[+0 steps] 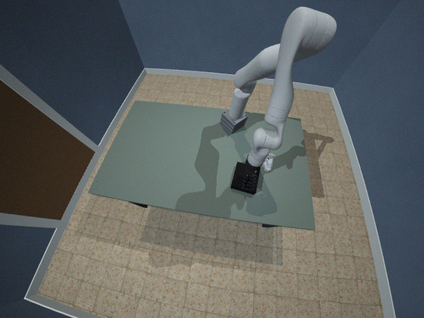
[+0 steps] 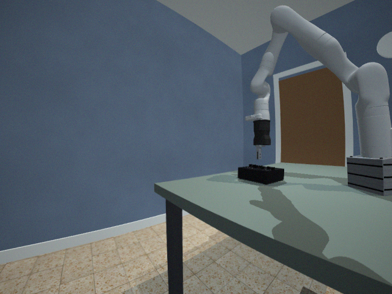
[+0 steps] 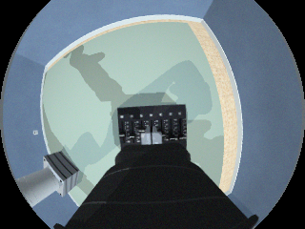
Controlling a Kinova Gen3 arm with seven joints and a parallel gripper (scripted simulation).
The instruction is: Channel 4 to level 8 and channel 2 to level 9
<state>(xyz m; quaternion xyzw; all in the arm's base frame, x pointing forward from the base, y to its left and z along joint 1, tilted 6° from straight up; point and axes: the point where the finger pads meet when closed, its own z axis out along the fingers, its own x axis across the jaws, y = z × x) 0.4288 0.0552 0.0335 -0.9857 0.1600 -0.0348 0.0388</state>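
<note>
The lighting desk [image 1: 245,177] is a small black box with a row of faders, standing flat on the green table. It also shows in the side view [image 2: 260,173] and in the wrist view [image 3: 152,125]. My gripper [image 2: 258,155] is shut and empty, pointing straight down, with its fingertips a little above the desk's top. In the wrist view the shut fingertips [image 3: 152,136] sit over the middle faders. The fader caps are too small for me to read their levels.
The arm's grey base block [image 1: 233,122] stands on the table behind the desk and shows in the side view [image 2: 369,174]. The table's right and front edges lie not far from the desk.
</note>
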